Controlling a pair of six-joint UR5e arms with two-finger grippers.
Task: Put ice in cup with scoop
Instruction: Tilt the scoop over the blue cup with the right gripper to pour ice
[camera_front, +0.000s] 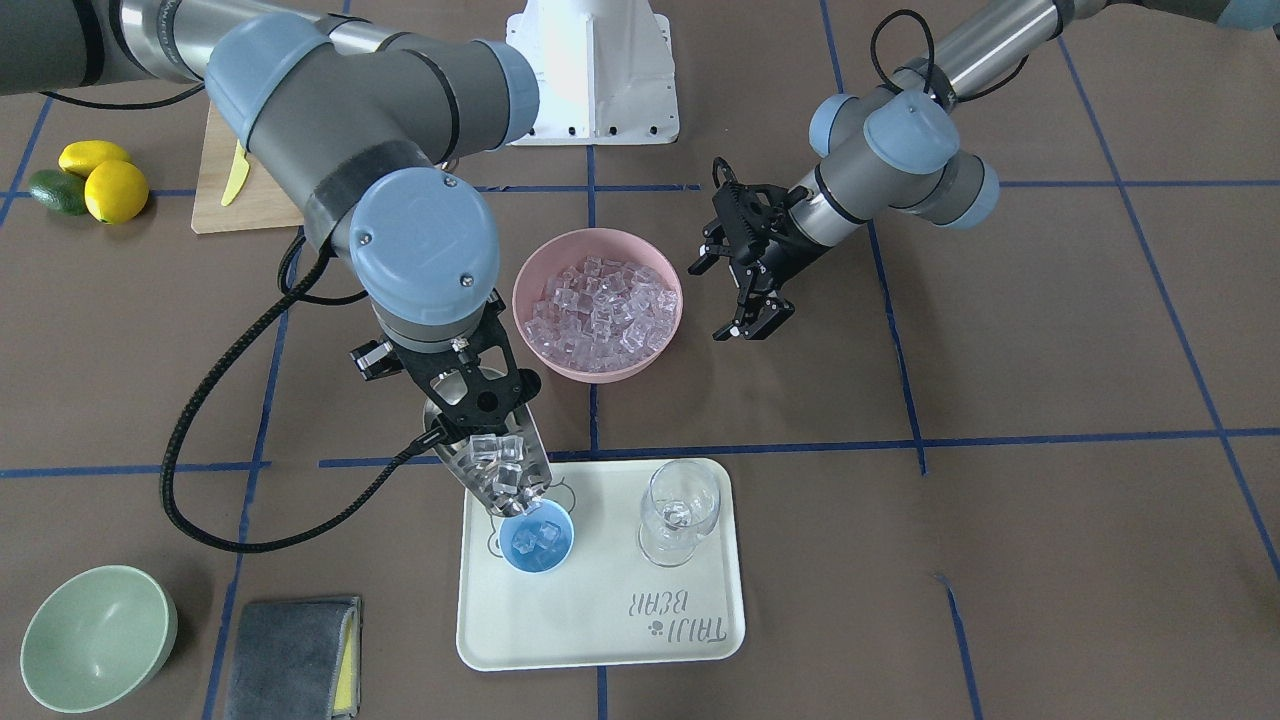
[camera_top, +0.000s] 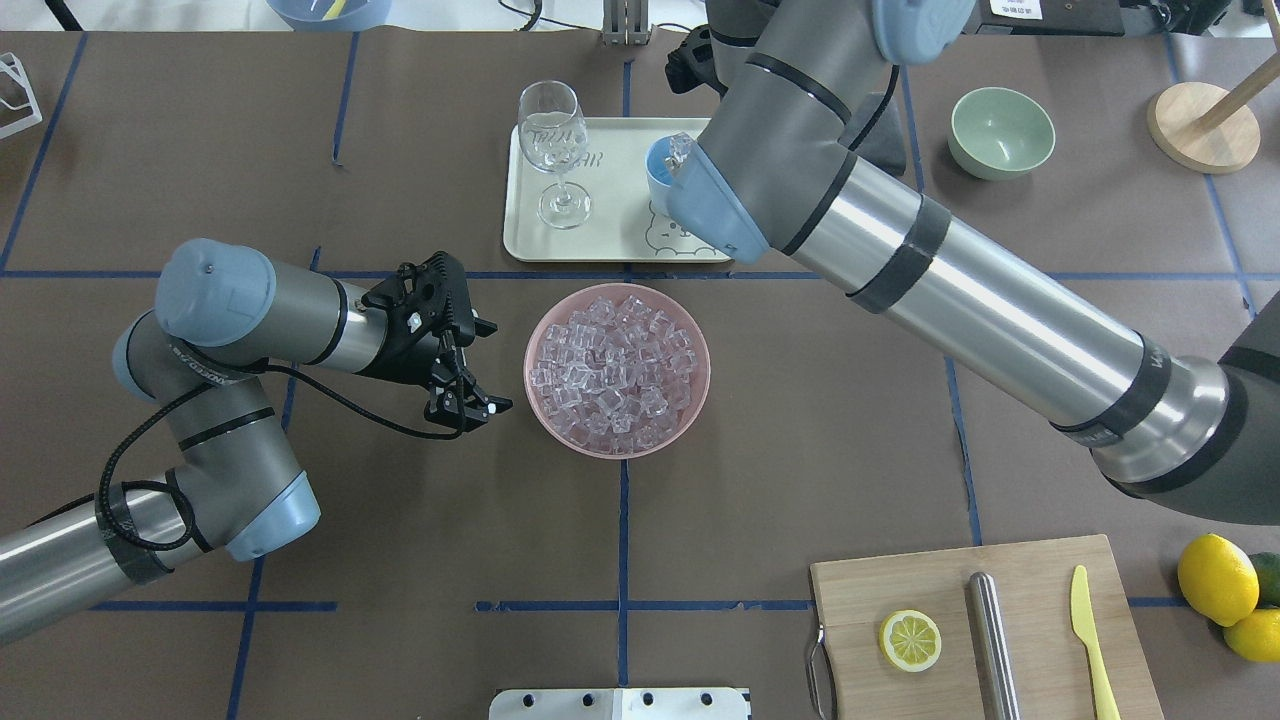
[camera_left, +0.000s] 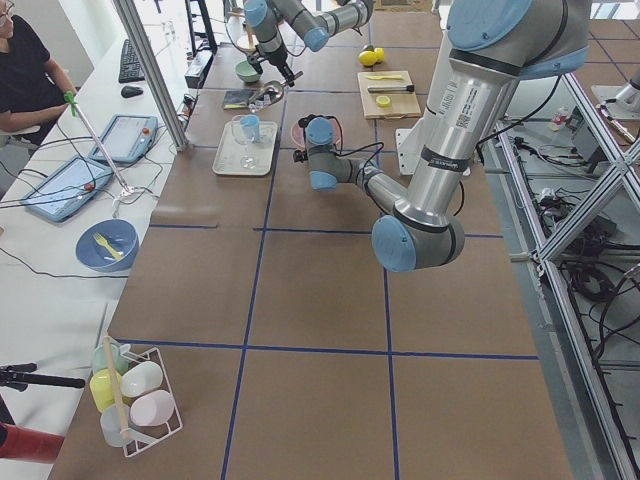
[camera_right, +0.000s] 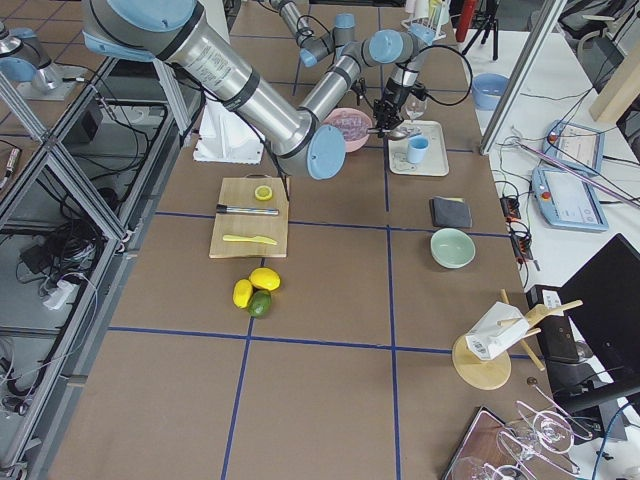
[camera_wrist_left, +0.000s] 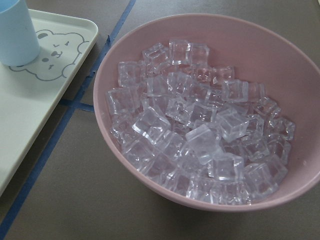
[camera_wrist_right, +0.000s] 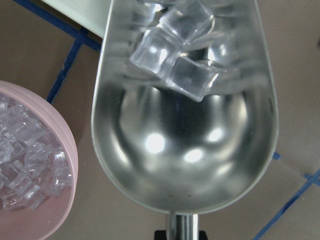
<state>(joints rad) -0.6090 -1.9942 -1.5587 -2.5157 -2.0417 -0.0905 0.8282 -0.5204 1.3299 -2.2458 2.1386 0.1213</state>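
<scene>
The right hand grips the scoop by its handle, tipped mouth-down so ice slides into the cup just beyond it, where some cubes already lie. The left hand hangs open and empty beside the pink bowl, clear of the pour.

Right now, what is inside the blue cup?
Clear ice cubes lie in the cup; the scoop overhangs one side of its rim, hiding how many.

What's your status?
Left gripper jaws open, by bowl. Right gripper jaws shut on scoop, tipped over cup; ice in both. Nothing between scoop and cup.
</scene>
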